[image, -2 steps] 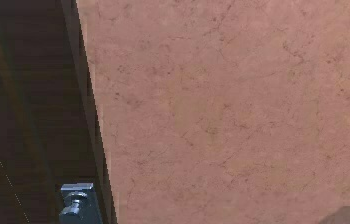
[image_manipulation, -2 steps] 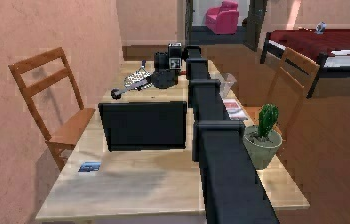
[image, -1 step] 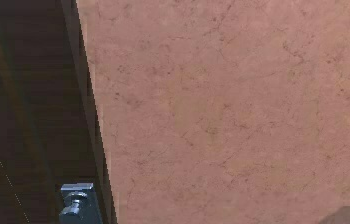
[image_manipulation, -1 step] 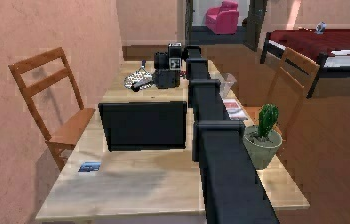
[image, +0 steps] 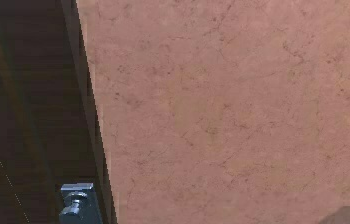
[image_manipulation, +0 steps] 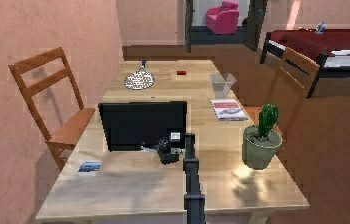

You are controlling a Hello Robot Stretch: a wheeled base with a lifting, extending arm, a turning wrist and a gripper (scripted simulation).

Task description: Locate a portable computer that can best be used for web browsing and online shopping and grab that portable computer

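Note:
A laptop [image_manipulation: 141, 124] stands on the light wooden table [image_manipulation: 133, 190] with its dark lid up and its back toward me. The dark arm bar [image_manipulation: 193, 185] rises from the arm side view's bottom edge to the laptop's lower right corner. The gripper [image_manipulation: 167, 150] sits at the laptop's base, left of the white marker squares [image_manipulation: 176, 137]. I cannot tell whether it holds anything or touches the laptop.
On the table are a potted cactus [image_manipulation: 262, 136], a magazine [image_manipulation: 228, 108], a clear container [image_manipulation: 223, 83], a racket and a small blue card [image_manipulation: 89, 166]. Wooden chairs [image_manipulation: 53, 95] [image_manipulation: 295, 70] flank it. A pink wall [image: 233, 110] and dark door frame [image: 43, 110] stand close ahead.

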